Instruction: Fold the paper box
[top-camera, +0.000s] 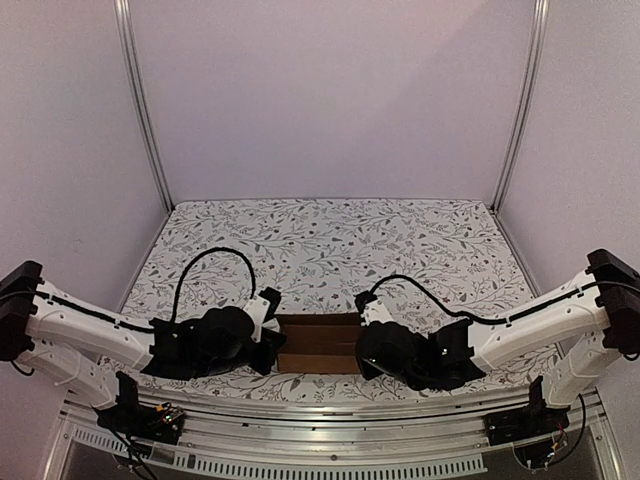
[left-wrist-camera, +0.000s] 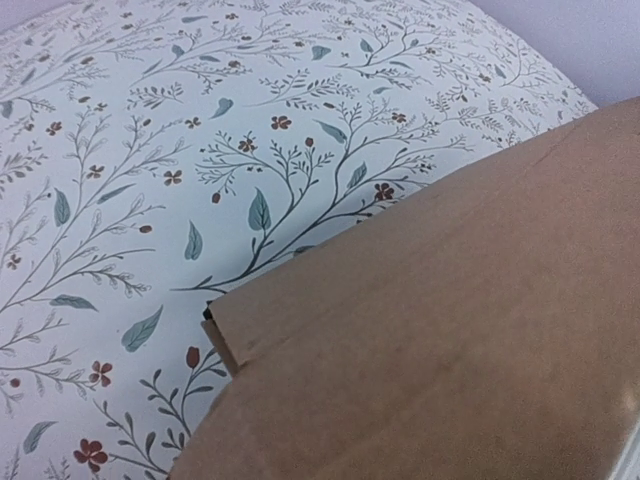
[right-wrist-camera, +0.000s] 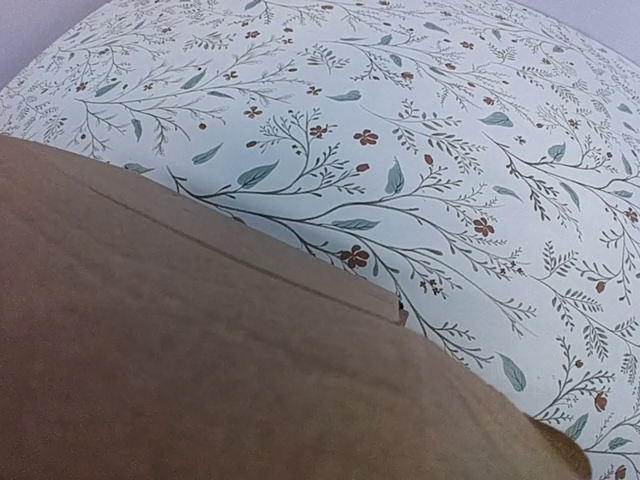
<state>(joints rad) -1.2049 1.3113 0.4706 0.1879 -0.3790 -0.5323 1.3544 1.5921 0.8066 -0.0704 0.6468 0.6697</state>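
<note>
While the paper box is lying near-centre on the worktop, its ends are being flanked by the left pincer and right pincer, probably for bracing a fold; both are being held together; any grip on cardboard cannot be told.

The surface is covered with a pale cloth printed with grey-green leafy sprigs and small rust-red flowers, and it runs from the pincers to the back walls. The paper box, plain brown cardboard with a crease line across it, sits near the front edge between the left pincer and the right pincer, with one end reaching each. Ahead of each pincer, past the cardboard's edge, the printed cloth continues. Whether the box rests fully flat cannot be told.
</note>
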